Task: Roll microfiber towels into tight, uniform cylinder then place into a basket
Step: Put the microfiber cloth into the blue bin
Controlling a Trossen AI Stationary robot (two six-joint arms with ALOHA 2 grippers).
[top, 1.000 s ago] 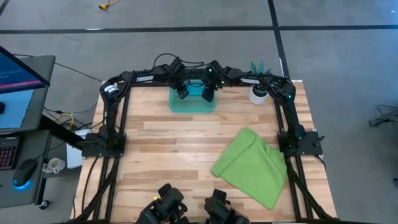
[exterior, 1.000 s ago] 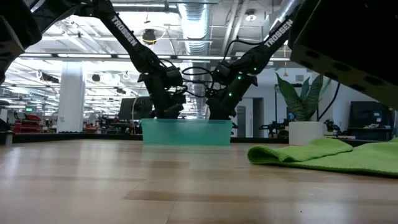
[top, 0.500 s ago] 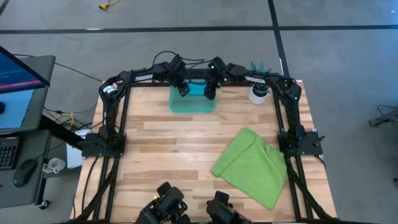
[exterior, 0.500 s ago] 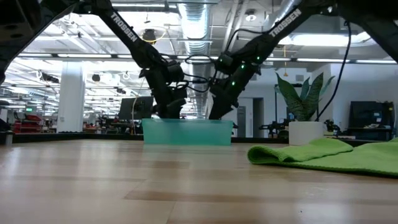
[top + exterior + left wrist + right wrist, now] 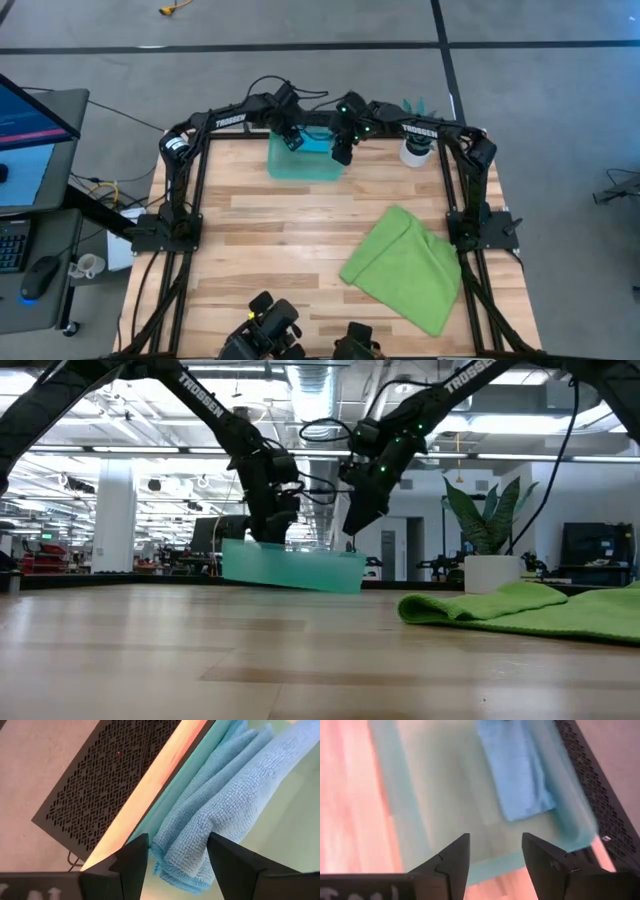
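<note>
The sky-blue towel (image 5: 210,805) lies bunched inside the teal basket (image 5: 305,160) at the table's far edge, along its far wall. My left gripper (image 5: 290,137) reaches down into the basket's far left part and is part open around the towel. The basket is tilted in the low view (image 5: 290,567), with its left end off the table and its right end down. My right gripper (image 5: 342,152) hangs open and empty above the basket's right end (image 5: 495,865). The lime-green towel (image 5: 405,265) lies flat at the table's right. My left gripper has the blue towel's folded end (image 5: 180,855) between its two fingers, from above, pointing down. The basket's far wall (image 5: 150,820) runs right up to one finger (image 5: 132,857); whether it is pinched, I cannot tell. The basket hangs tilted, its right end on the table.
A white pot with a green plant (image 5: 415,150) stands just right of the basket at the far edge. The green towel (image 5: 530,605) covers the right near quarter. Bare wood lies in the middle and left. The arm frames run along both sides.
My right gripper has risen out of the basket. My left gripper has gone up and a little toward the table's left edge; the basket has slid left with it and tipped, its left end lifted while its right end stays down.
</note>
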